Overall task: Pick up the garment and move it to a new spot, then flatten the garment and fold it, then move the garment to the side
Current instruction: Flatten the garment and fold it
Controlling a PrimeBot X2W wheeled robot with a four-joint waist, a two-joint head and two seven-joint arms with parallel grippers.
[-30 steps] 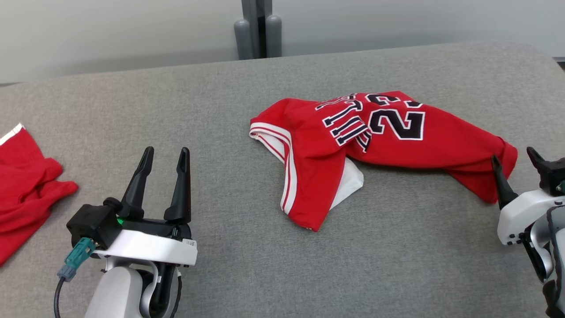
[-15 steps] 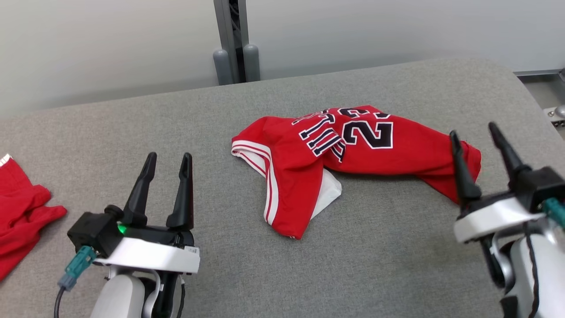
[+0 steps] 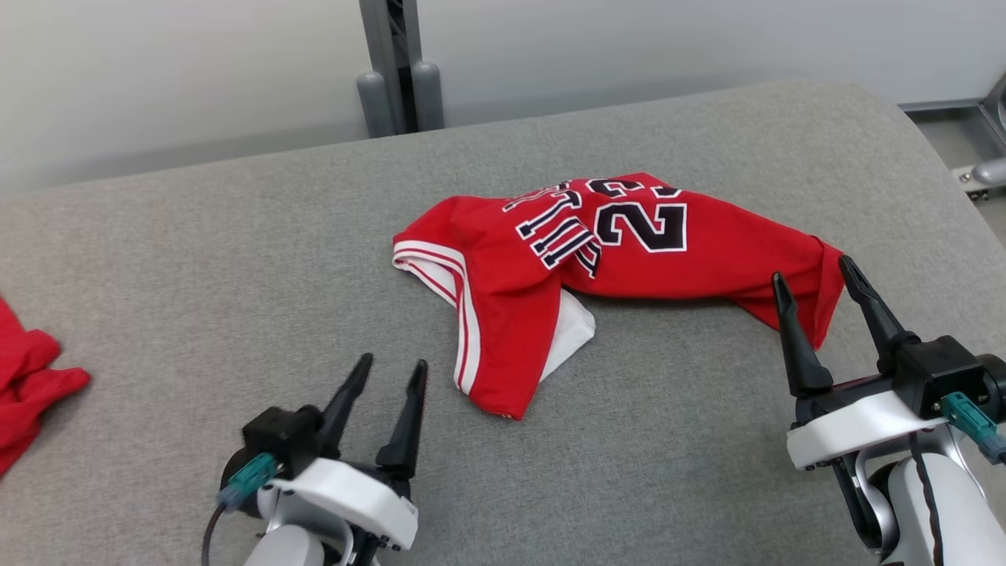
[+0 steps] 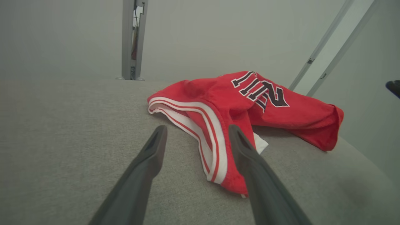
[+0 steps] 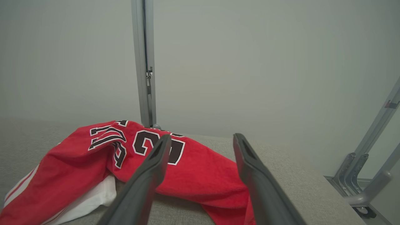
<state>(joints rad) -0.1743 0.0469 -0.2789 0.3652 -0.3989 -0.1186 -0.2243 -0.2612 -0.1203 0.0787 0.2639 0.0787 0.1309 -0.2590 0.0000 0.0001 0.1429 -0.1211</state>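
So the red jersey (image 3: 629,251) is lying crumpled on the grey tabletop (image 3: 196,259), a bit right of the middle. It's all bunched up. The black number and lettering with white outlines face up near the top, a white-and-red striped edge runs down the left side, and a bit of white lining pokes out underneath.

Our left hand (image 3: 394,362) sits low on the near side, just left of the jersey's bottom corner, and it's wide open with nothing in it. From the left wrist view that striped edge lines up right between the two fingers, but we're not touching it.

Our right hand (image 3: 811,269) is over at the jersey's right end, also spread open and empty. The fingertips are well above the cloth's edge. They don't actually touch the cloth, just hover over it.

Further out, there's another red cloth (image 3: 31,377) at the far left edge of the tabletop, well apart from the jersey. Behind the tabletop there's a grey post (image 3: 397,71) against a pale wall (image 3: 629,47), and some metal frame (image 3: 982,149) off to the right.
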